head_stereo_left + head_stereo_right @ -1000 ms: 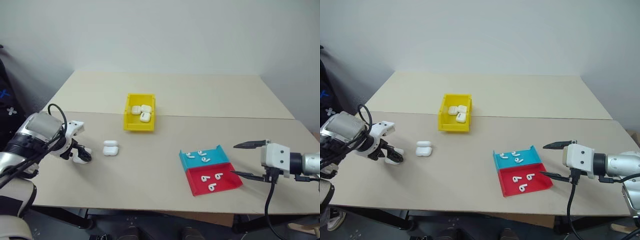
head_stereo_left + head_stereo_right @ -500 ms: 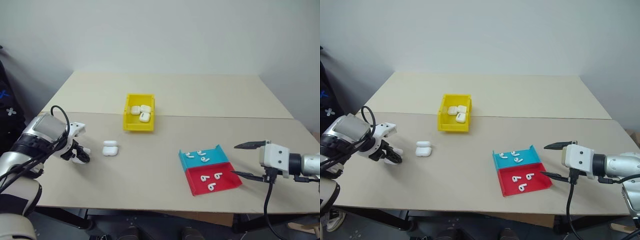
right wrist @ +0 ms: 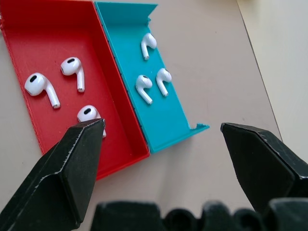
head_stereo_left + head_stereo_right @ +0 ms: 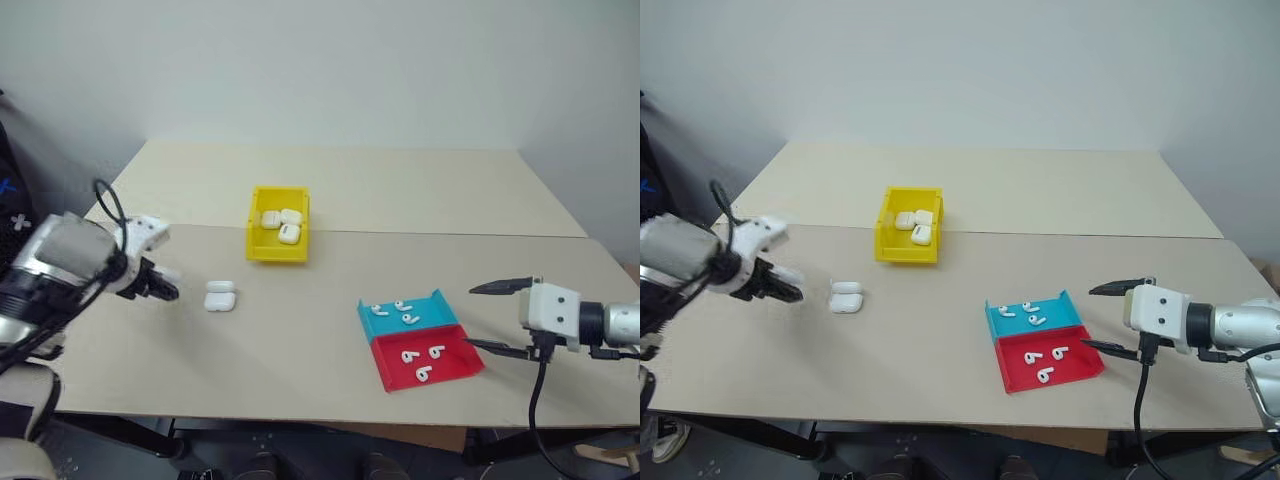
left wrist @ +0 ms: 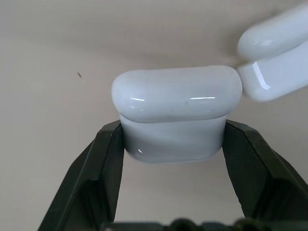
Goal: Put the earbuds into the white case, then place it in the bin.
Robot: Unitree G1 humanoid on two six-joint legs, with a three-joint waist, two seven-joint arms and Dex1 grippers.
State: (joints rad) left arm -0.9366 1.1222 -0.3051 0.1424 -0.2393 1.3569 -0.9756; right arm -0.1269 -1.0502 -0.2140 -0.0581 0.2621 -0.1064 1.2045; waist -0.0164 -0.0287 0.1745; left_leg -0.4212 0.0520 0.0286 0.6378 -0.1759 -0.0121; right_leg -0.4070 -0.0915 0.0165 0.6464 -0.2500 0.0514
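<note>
My left gripper (image 4: pixel 166 289) hangs above the table's left side, shut on a white case (image 5: pixel 175 91) with its lid open, its fingers (image 5: pixel 108 159) pressing the case's two sides. A second white case (image 4: pixel 220 296) lies on the table just to the right of it. The yellow bin (image 4: pixel 277 254) stands further back with three white cases (image 4: pixel 283 222) in it. Several earbuds (image 3: pixel 144 86) lie in the blue-and-red tray (image 4: pixel 448 318). My right gripper (image 4: pixel 497 317) is open beside the tray's right edge, holding nothing.
The table is made of two beige boards with a seam running across under the bin. The tray stands near the front right, close to the table's front edge. A dark object stands off the table's left edge.
My left gripper has closed on the white case and risen off the table with it. The right gripper has stayed where it was, open.
</note>
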